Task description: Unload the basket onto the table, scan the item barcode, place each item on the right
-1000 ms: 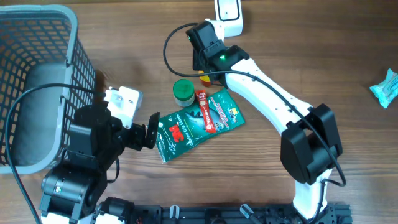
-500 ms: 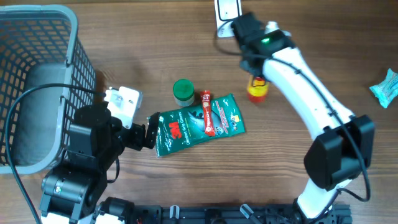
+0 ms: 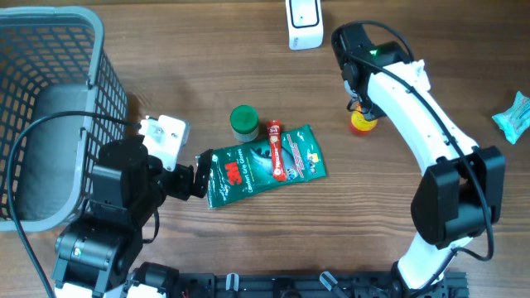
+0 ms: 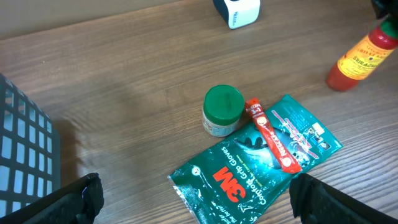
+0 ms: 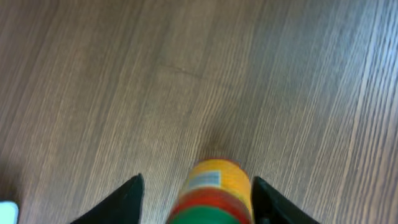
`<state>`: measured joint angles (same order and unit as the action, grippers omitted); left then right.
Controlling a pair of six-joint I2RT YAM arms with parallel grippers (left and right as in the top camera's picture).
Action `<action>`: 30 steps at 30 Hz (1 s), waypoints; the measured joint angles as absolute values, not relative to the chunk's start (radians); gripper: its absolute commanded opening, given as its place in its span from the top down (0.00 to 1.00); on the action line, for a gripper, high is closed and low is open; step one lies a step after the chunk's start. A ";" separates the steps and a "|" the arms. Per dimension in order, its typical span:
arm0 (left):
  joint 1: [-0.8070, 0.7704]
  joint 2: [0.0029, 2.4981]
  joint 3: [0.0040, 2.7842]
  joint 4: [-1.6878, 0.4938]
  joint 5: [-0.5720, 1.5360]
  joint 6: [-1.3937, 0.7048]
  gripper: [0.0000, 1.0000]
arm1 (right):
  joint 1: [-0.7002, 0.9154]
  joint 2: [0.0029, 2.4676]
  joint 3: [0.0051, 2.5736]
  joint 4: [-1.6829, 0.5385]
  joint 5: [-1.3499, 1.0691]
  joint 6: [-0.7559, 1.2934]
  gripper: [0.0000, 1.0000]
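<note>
A grey mesh basket [image 3: 99, 50] is seen at the upper left of the overhead frame. A green pouch [image 3: 257, 170] is laid flat just below centre, its left edge just beside the left gripper [image 3: 204, 174], whose jaws are spread wide and clamped on nothing. A white scanner [image 3: 304, 23] is placed at top centre, and to its lower right the sauce bottle [image 3: 363, 124] is straddled by the right gripper [image 5: 197, 181], jaws parted with a gap on either side.

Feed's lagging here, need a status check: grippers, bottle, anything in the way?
Left gripper open, empty, at pouch edge. Right gripper open, astride bottle; bottle upright. Nothing lying between bottle and white device.
</note>
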<state>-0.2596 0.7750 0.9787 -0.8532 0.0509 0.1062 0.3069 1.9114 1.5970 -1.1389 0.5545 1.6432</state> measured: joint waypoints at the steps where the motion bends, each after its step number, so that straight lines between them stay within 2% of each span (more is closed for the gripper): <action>1: -0.260 0.775 0.979 -0.853 0.051 0.106 0.00 | 0.307 1.911 1.597 -1.137 0.551 1.657 0.24; 5: -0.260 0.775 0.979 -0.853 0.051 0.106 0.00 | 0.307 1.911 1.600 -1.142 0.515 1.622 0.00; 8: -0.260 0.775 0.979 -0.853 0.051 0.106 0.00 | 0.307 1.906 1.623 -1.140 0.467 1.489 0.00; 12: -0.260 0.775 0.979 -0.853 0.051 0.107 0.00 | 0.307 1.819 1.629 -1.116 0.424 1.157 0.00; 17: -0.260 0.775 0.979 -0.853 0.051 0.107 0.00 | 0.307 1.711 1.652 -1.111 0.406 0.672 0.00; 19: -0.260 0.775 0.979 -0.853 0.051 0.107 0.00 | 0.307 1.709 1.648 -1.086 0.347 0.407 0.00; 21: -0.260 0.775 0.979 -0.854 0.051 0.107 0.00 | 0.303 1.709 1.625 -1.040 0.290 0.254 0.01; 25: -0.260 0.775 0.979 -0.853 0.051 0.107 0.00 | 0.292 1.709 1.537 -0.943 0.236 0.096 0.00; 30: -0.260 0.775 0.979 -0.853 0.051 0.107 0.00 | 0.277 1.709 1.409 -0.891 0.216 0.027 0.00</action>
<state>-0.2596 0.7750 0.9787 -0.8532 0.0509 0.1066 0.2771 1.7092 1.4094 -0.8906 0.2165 0.0269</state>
